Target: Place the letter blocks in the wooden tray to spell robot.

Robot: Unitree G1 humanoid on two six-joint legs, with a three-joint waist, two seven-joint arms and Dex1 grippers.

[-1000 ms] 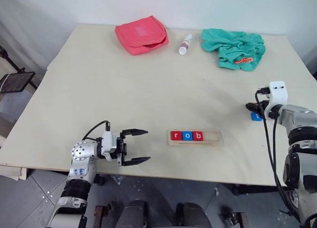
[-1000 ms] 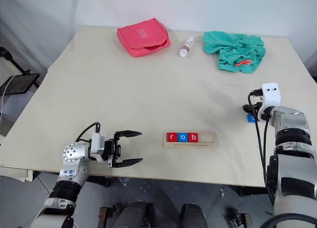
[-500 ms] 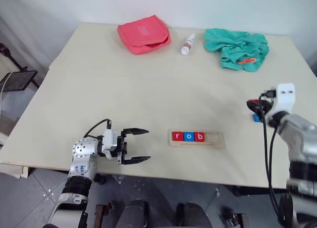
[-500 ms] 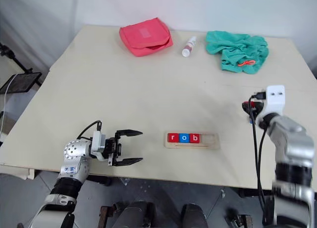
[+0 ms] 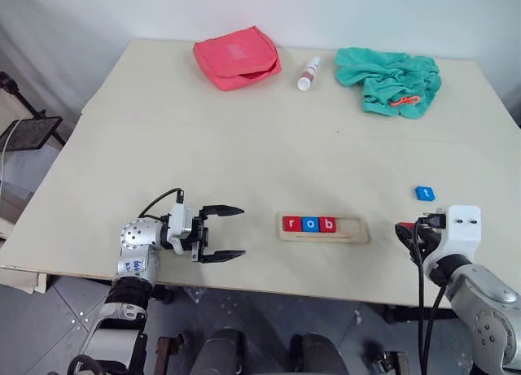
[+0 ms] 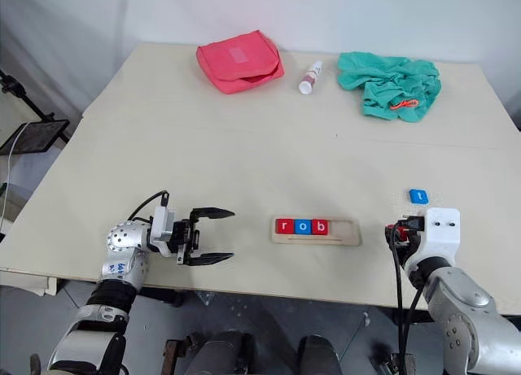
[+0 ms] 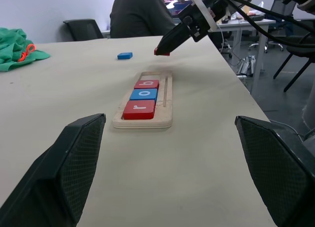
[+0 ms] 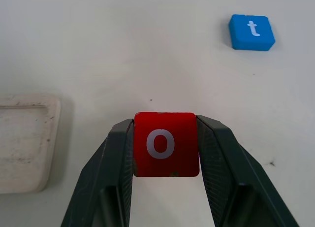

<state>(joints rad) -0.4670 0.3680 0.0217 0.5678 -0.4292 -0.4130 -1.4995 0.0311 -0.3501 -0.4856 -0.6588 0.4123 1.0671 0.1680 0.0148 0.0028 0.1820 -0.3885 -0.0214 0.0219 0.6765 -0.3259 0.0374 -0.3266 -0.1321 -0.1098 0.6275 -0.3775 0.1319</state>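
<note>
I am pinching the red "o" tile [image 8: 166, 144] by its side edges in my right gripper [image 8: 165, 153], just right of the wooden tray [image 5: 352, 229], keeping its letter upward for the fourth slot, while my left gripper [image 5: 221, 233] is hovering open and the blue "t" tile [image 5: 424, 194] is waiting farther right.

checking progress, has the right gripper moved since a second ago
Yes. The right gripper, holding the red o block, has drawn back from beside the blue t block toward the table's near edge.

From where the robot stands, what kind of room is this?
Probably an office or lab: behind the table, the left wrist view shows office chairs, desks and a seated person.
</note>
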